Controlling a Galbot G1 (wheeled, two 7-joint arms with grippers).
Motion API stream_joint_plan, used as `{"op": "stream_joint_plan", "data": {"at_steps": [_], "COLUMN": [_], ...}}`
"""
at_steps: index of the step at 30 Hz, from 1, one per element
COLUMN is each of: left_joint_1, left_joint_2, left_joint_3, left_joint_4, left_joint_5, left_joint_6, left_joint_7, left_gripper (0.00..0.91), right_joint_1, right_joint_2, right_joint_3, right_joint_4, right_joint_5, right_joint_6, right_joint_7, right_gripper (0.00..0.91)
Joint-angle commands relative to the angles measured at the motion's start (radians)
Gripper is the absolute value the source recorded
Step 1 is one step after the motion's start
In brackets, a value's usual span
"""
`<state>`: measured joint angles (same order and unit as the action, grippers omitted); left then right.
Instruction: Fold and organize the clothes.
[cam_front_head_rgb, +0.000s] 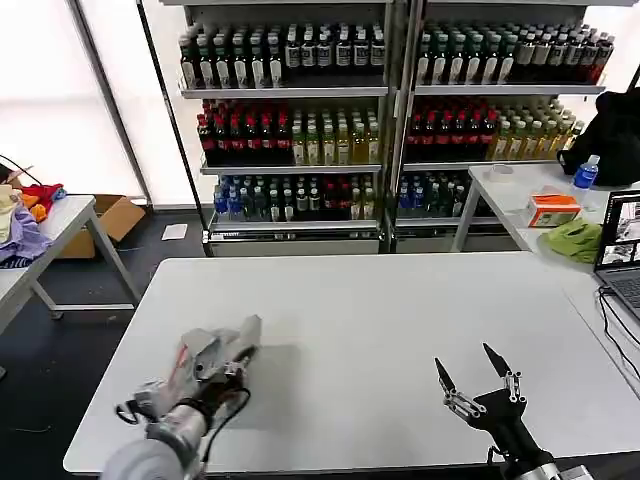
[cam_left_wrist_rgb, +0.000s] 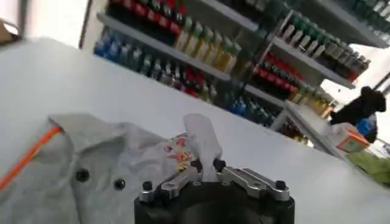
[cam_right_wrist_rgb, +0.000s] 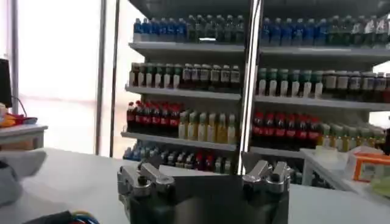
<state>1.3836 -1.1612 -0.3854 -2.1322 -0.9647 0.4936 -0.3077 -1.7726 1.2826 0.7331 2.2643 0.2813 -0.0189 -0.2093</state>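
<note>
I see the clothes (cam_front_head_rgb: 215, 352) bunched in a grey heap on the near left of the white table (cam_front_head_rgb: 380, 310), orange stripe and buttons showing. My left gripper (cam_front_head_rgb: 205, 385) has its jaws closed on that fabric. My right gripper (cam_front_head_rgb: 478, 385) waits near right, jaws wide, holding nothing
</note>
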Motion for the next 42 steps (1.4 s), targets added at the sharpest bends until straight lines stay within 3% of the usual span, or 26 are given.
{"op": "stream_joint_plan", "data": {"at_steps": [1, 4, 7, 11, 19, 23, 26, 27, 35, 39, 42], "left_joint_1": [-0.164, -0.160, -0.144, -0.086, -0.029, 0.014, 0.037, 0.040, 0.031, 0.016, 0.013], "left_joint_2": [-0.132, -0.144, -0.149, -0.130, -0.057, -0.037, -0.037, -0.039, -0.052, -0.054, -0.055], "left_joint_3": [0.303, 0.281, 0.239, 0.163, -0.086, -0.147, -0.164, -0.166, -0.165, -0.163, -0.166], "left_joint_4": [0.097, 0.069, 0.032, -0.080, -0.187, -0.209, -0.225, -0.228, -0.220, -0.208, -0.198], "left_joint_5": [-0.054, -0.073, -0.105, -0.132, -0.166, -0.164, -0.161, -0.156, -0.154, -0.154, -0.154], "left_joint_6": [-0.068, -0.061, -0.064, -0.076, -0.067, -0.070, -0.069, -0.068, -0.066, -0.065, -0.065], "left_joint_7": [-0.108, -0.099, -0.061, 0.018, 0.082, 0.095, 0.103, 0.102, 0.086, 0.074, 0.073], "left_gripper": [0.091, 0.907, 0.907, 0.907, 0.907, 0.907, 0.907, 0.907, 0.907, 0.907, 0.907], "right_joint_1": [0.074, 0.167, 0.262, 0.400, 0.599, 0.639, 0.655, 0.657, 0.635, 0.615, 0.612], "right_joint_2": [-0.070, -0.093, -0.090, -0.054, 0.038, 0.097, 0.125, 0.130, 0.106, 0.080, 0.069], "right_joint_3": [-0.123, -0.247, -0.362, -0.510, -0.720, -0.779, -0.801, -0.804, -0.773, -0.740, -0.715], "right_joint_4": [-0.035, -0.073, -0.124, -0.203, -0.378, -0.469, -0.504, -0.503, -0.460, -0.437, -0.425], "right_joint_5": [0.047, 0.118, 0.215, 0.310, 0.446, 0.513, 0.511, 0.510, 0.520, 0.489, 0.474], "right_joint_6": [-0.169, -0.268, -0.353, -0.430, -0.501, -0.542, -0.530, -0.529, -0.505, -0.477, -0.482], "right_joint_7": [0.073, 0.161, 0.256, 0.328, 0.405, 0.481, 0.475, 0.473, 0.422, 0.369, 0.359], "right_gripper": [0.907, 0.907, 0.907, 0.907, 0.907, 0.907, 0.907, 0.000, 0.000, 0.000, 0.000]}}
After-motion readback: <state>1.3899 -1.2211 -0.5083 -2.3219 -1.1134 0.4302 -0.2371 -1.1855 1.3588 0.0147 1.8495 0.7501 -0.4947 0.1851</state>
